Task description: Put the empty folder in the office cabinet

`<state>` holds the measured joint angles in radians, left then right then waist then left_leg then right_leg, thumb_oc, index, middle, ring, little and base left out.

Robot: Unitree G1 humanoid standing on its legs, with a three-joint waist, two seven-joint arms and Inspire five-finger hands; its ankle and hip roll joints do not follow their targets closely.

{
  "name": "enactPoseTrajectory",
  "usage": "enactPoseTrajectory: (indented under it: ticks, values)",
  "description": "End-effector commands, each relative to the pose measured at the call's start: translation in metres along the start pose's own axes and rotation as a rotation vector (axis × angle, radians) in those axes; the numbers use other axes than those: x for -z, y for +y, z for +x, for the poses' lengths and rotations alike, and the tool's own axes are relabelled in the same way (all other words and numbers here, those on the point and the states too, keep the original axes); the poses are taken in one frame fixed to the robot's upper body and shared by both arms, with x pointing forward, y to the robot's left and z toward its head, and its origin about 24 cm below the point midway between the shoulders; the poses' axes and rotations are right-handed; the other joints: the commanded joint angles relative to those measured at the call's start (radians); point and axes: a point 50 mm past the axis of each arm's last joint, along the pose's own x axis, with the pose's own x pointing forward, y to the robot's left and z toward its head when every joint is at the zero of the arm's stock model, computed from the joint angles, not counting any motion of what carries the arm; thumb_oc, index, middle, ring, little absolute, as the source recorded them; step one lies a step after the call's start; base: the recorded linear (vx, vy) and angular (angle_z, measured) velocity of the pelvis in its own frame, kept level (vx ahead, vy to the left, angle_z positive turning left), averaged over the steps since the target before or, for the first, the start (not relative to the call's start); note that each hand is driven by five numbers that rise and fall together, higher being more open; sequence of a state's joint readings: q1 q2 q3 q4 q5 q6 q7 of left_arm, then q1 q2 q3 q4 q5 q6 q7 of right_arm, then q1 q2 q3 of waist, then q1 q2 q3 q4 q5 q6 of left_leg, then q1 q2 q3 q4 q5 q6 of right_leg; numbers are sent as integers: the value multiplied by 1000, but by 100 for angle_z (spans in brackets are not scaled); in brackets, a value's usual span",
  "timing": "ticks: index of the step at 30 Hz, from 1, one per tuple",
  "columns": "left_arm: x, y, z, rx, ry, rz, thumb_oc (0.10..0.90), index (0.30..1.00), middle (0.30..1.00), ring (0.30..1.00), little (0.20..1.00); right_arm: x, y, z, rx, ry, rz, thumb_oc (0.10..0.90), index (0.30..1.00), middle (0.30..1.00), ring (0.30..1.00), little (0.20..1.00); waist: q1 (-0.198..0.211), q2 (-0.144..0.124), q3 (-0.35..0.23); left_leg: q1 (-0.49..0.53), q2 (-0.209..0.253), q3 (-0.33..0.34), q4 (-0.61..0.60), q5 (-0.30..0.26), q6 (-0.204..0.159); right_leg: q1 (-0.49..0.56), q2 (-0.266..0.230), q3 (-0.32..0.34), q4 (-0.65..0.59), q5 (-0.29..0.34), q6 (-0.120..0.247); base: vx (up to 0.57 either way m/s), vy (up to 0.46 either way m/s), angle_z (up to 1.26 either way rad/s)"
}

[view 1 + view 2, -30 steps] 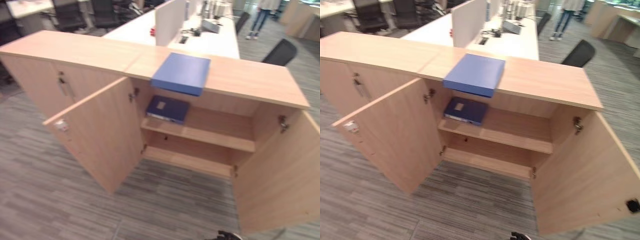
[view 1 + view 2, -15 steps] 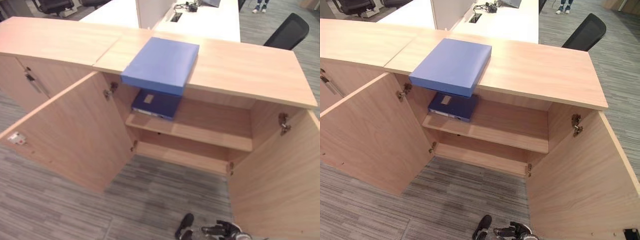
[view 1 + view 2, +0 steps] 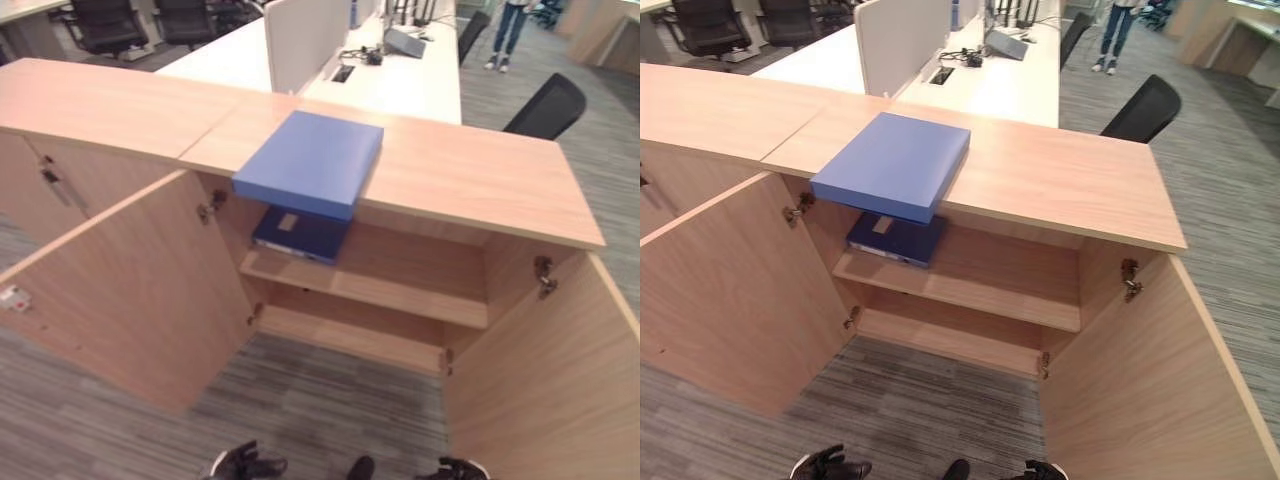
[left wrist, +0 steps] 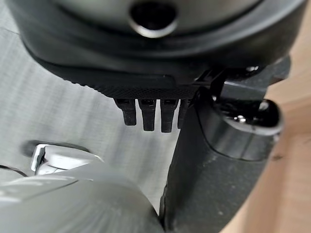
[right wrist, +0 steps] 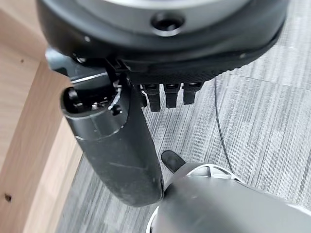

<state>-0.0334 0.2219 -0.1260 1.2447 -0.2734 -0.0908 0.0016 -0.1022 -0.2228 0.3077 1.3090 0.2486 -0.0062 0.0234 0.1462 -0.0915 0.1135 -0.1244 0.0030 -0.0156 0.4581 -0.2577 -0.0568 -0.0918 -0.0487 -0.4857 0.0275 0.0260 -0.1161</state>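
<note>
I see the light blue folder (image 3: 310, 163) lying flat on the top of the office cabinet (image 3: 480, 180), with its near edge overhanging the front of that top above the open compartment. Both cabinet doors stand open: the left door (image 3: 130, 290) swings out toward me, and the right door (image 3: 545, 385) does the same. Inside, a dark blue binder (image 3: 300, 232) lies flat on the upper shelf (image 3: 400, 290), at its left end and directly beneath the folder. The lower shelf (image 3: 350, 335) sits below it.

In the left wrist view, the left robot hand (image 4: 194, 145) hangs over the grey carpet (image 3: 300, 410), fingers straight and relaxed, grasping nothing. In the right wrist view, the right robot hand (image 5: 121, 145) hangs beside the right door's wood, likewise released and empty.

Behind the cabinet I see a white desk (image 3: 400, 85) with a divider panel (image 3: 305, 35), a black office chair (image 3: 545, 105), and a person's legs (image 3: 510, 30) farther back.
</note>
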Motion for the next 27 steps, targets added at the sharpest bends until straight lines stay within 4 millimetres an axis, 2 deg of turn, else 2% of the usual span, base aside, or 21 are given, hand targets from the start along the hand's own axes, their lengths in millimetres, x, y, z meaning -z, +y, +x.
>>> enactPoseTrajectory:
  ticks: [1, 3, 6, 8, 11, 13, 15, 17, 19, 20, 21, 22, 23, 25, 26, 27]
  values:
    - [14, -10, -3, 53, 46, -47, 800, 900, 900, 900, 900, -10, -9, 0, 13, -29, -31, 800, 900, 900, 900, 900, 27, -39, 51, -17, -32, 28, -203, 130, 45, 74, -87, 43, 1, -13, 183, 15, 81, -32]
    - [15, -5, -3, 36, 47, -82, 800, 900, 900, 900, 900, -8, -6, 0, 4, -23, -25, 800, 900, 900, 900, 900, 39, -32, 49, -12, -29, 6, -264, 181, 35, 93, -78, 66, -8, -12, 184, 55, 75, -59]
    - [17, -4, -3, 31, 53, -96, 800, 900, 900, 900, 900, -4, -4, 0, -3, -16, -13, 800, 900, 900, 900, 900, 43, -23, 35, 21, -22, -4, -334, 198, 33, 113, -70, 77, -24, -7, 191, 103, 84, -59]
    - [24, -2, -5, 26, 73, -77, 800, 900, 900, 900, 900, 7, -2, -1, -4, 12, 12, 800, 900, 900, 900, 900, 32, -11, -2, 82, -13, -16, -449, 235, 30, 124, -61, 96, -53, 10, 199, 139, 118, -49]
    - [23, 0, -5, 16, 60, -78, 800, 900, 900, 900, 900, 12, 3, -1, -11, 24, 16, 800, 900, 900, 900, 900, 26, -7, -29, 133, -7, -15, -531, 264, 30, 130, -51, 102, -85, 24, 207, 86, 63, -16]
    - [17, 0, -5, 9, 28, -80, 800, 900, 900, 900, 900, 14, 5, -1, -12, 26, 28, 800, 900, 900, 900, 900, 26, -4, -39, 149, -8, -15, -545, 262, 29, 137, -50, 103, -103, 30, 213, 62, 60, 28]
    - [-1, -2, -3, 7, -53, -83, 800, 900, 900, 900, 900, 13, 5, -1, -4, 25, 47, 800, 900, 900, 900, 900, 27, 1, -43, 158, -12, -15, -545, 257, 31, 145, -54, 104, -110, 32, 217, 52, 60, 24]
    - [-36, 0, -9, 23, -239, -139, 800, 900, 900, 900, 900, 12, 4, -1, 7, 13, 69, 800, 900, 900, 900, 900, 37, 5, -40, 167, -15, -16, -545, 253, 33, 157, -60, 101, -113, 33, 223, 40, 51, 14]
    - [-77, 7, -31, 40, -474, -170, 800, 900, 900, 900, 900, 9, 2, -1, 21, 0, 93, 800, 900, 900, 900, 900, 53, 12, -34, 174, -17, -23, -545, 246, 35, 165, -64, 97, -115, 31, 227, 16, 17, 2]
    - [-77, 7, -31, 40, -473, -169, 800, 900, 900, 900, 900, 9, 3, -1, 21, 0, 93, 800, 900, 900, 900, 900, 51, 10, -37, 169, -19, -24, -545, 249, 36, 161, -66, 96, -115, 33, 228, 0, 0, 0]
    - [-102, 21, -61, 24, -661, -193, 800, 900, 900, 900, 900, 9, 2, -1, 32, 5, 117, 800, 900, 900, 900, 900, 67, 15, -30, 175, -18, -30, -545, 242, 38, 167, -68, 92, -115, 31, 232, 12, 11, 8]
    - [-109, 31, -76, -21, -744, -180, 800, 900, 900, 900, 900, 11, 3, -1, 31, 11, 129, 800, 900, 900, 900, 900, 73, 15, -32, 172, -21, -34, -545, 243, 40, 165, -72, 88, -115, 32, 234, 18, 8, 10]
    - [-109, 31, -76, -21, -744, -180, 800, 900, 900, 900, 900, 11, 3, -1, 31, 11, 129, 800, 900, 900, 900, 900, 73, 15, -32, 172, -21, -34, -545, 243, 40, 165, -72, 88, -115, 32, 234, 24, -14, 17]
    - [-137, 65, -120, -269, -974, -64, 800, 900, 900, 900, 900, 20, 12, -2, 22, 33, 158, 800, 900, 900, 900, 900, 91, 9, -30, 177, -23, -43, -545, 232, 39, 172, -75, 81, -115, 26, 236, 39, -30, 22]
    - [-142, 73, -130, -350, -1018, -29, 800, 900, 900, 900, 900, 21, 15, -2, 15, 33, 162, 800, 900, 900, 900, 900, 96, 9, -30, 183, -20, -43, -545, 223, 37, 178, -73, 79, -115, 21, 236, 11, -13, 12]
    - [-142, 73, -130, -351, -1018, -28, 800, 900, 900, 900, 900, 20, 16, -2, 15, 33, 162, 800, 900, 900, 900, 900, 94, 7, -31, 179, -23, -43, -545, 229, 38, 174, -75, 78, -115, 25, 236, 0, 0, 0]
